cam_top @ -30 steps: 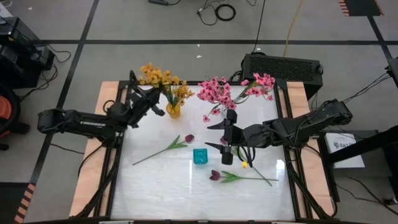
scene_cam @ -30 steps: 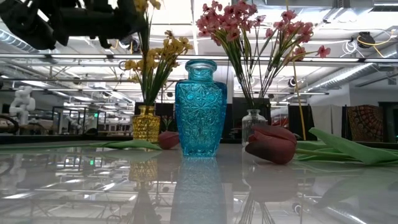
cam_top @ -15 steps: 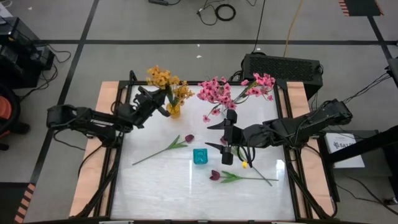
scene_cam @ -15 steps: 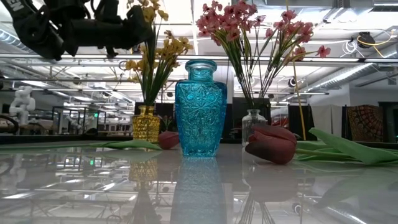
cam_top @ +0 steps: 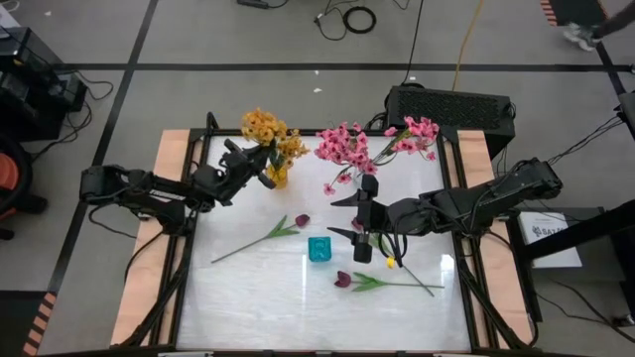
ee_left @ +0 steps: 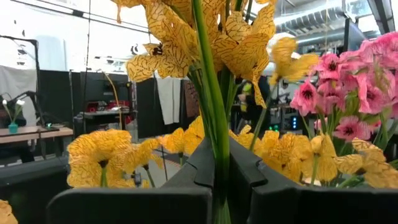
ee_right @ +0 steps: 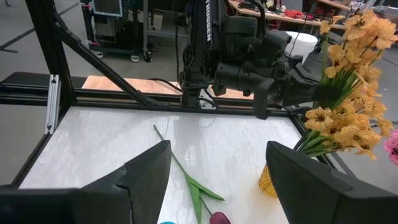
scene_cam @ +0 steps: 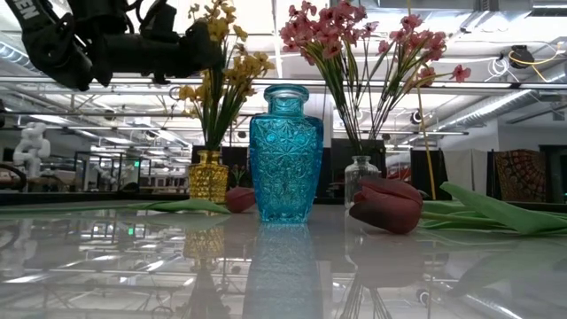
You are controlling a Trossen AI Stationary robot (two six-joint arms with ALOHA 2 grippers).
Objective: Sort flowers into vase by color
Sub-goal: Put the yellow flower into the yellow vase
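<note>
Right now my left claw [cam_top: 260, 169] is clenched on a yellow sprig's stem [ee_left: 210, 118], just above the yellow vase [cam_top: 277, 177] — next I lower it in among the sprigs already there. My right claw [cam_top: 359, 230] waits released near the blue vase [cam_top: 318, 249]; two maroon tulips [cam_top: 342, 279] lie on the table [cam_top: 258, 297], unsorted.

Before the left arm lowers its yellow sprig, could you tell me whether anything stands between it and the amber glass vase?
Nothing visible: the left gripper, shut on the yellow sprig, hangs beside the amber glass vase, whose mouth already holds other yellow stems.
</note>
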